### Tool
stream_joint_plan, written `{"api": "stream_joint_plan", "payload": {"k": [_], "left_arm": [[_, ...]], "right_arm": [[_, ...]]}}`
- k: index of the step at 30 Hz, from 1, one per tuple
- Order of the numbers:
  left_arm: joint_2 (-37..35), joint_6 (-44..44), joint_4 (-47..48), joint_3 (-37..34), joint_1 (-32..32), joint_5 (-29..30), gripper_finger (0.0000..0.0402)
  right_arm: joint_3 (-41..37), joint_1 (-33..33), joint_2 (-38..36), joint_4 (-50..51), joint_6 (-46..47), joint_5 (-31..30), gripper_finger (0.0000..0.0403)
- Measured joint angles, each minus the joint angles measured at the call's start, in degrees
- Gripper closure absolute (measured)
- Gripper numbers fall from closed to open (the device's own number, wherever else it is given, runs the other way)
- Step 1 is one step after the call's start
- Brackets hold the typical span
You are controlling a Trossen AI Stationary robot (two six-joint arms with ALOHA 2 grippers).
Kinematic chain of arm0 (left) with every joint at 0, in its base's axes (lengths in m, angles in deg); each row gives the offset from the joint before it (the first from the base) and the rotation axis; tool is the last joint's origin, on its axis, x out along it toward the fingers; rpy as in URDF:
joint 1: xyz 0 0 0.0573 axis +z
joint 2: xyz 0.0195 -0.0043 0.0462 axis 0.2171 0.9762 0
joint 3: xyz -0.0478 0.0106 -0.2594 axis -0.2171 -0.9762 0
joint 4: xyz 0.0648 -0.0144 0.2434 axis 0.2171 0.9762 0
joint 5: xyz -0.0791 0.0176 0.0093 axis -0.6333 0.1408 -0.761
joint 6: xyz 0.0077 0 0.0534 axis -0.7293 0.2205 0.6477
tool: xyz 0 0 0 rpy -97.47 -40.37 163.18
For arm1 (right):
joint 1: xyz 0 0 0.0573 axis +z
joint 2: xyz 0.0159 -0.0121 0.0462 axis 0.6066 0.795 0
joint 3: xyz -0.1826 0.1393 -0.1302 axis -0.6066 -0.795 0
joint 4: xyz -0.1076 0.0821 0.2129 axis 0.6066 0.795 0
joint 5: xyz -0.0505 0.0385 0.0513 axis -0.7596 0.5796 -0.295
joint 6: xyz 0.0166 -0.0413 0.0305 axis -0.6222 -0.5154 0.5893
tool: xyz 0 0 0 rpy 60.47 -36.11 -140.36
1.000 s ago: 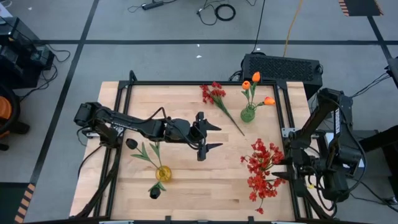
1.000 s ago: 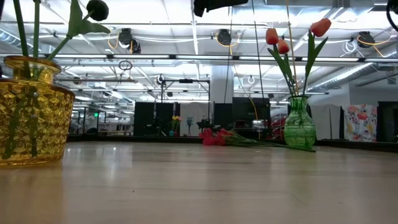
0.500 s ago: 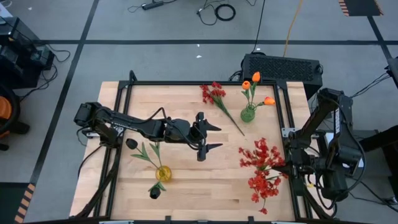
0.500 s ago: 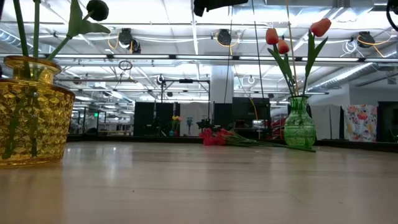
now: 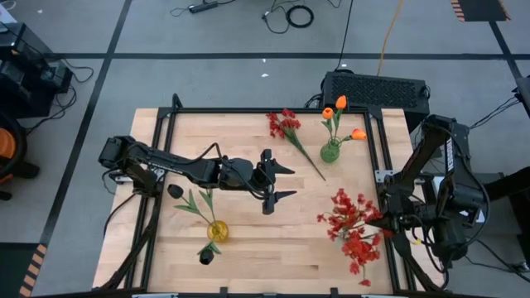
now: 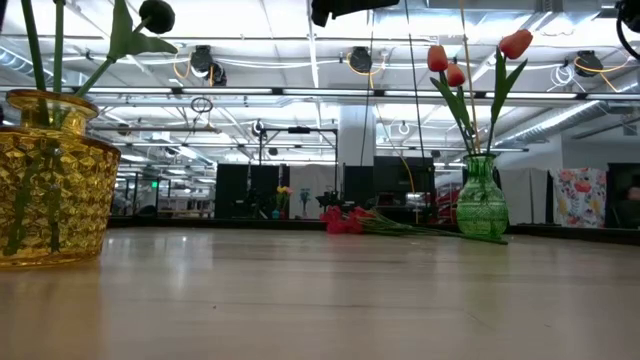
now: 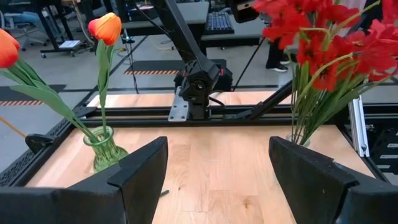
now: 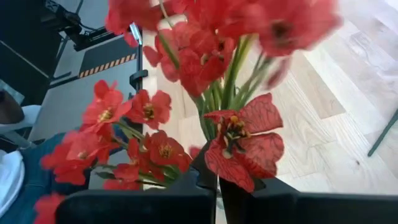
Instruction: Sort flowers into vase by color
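A bunch of red flowers (image 5: pixel 351 228) stands at the table's right edge, with my right gripper (image 5: pixel 383 223) shut among its stems. Its foot is hidden. One more red flower (image 5: pixel 287 127) lies flat on the far middle of the table. Orange tulips (image 5: pixel 341 106) stand in a green vase (image 5: pixel 330 151) at the far right. Black tulips (image 5: pixel 175 191) stand in a yellow vase (image 5: pixel 217 230) at the near left. My left gripper (image 5: pixel 280 183) hangs open over the table's middle, pointing at the red bunch (image 7: pixel 323 50), with nothing between its fingers. My right gripper is shut on green stems of the red bunch (image 8: pixel 210 134), just under the blooms. It comes from the table's right side, slanting down. A red bloom (image 8: pixel 239 146) covers the fingertips, so how many stems it holds does not show. The bunch stands upright.
A black box (image 5: pixel 377 88) sits beyond the table's far right corner. A black metal frame (image 5: pixel 248 111) runs round the tabletop. Bare wood (image 5: pixel 273 240) lies between the yellow vase and the red bunch.
My right gripper has shut on the red bunch. The bunch has leaned and shifted a little toward the table's near right corner.
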Motion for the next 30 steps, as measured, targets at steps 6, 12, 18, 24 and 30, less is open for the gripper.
{"api": "stream_joint_plan", "payload": {"k": [6, 12, 18, 24, 30], "left_arm": [[0.00, 0.79, 0.00, 0.00, 0.00, 0.00, 0.0114], [0.00, 0.94, 0.00, 0.00, 0.00, 0.00, 0.0114], [0.00, 0.90, -0.35, 0.00, 0.00, 0.77, 0.0114], [-0.02, -1.98, -2.29, 0.02, 1.28, 2.87, 0.0114], [0.19, -2.63, -2.28, 1.23, 3.85, 3.00, 0.0114]], "right_arm": [[0.00, 0.00, 0.00, 0.48, 0.18, 1.94, 0.0402], [0.00, 0.00, -0.89, 1.27, 2.55, 3.33, 0.0402], [0.00, 0.00, -1.09, 1.85, 2.84, 2.67, 0.0366], [0.00, -0.04, -1.24, 4.12, 6.96, 2.66, 0.0272], [1.85, -0.04, -2.24, 4.57, 7.02, -0.38, 0.0218]]}}
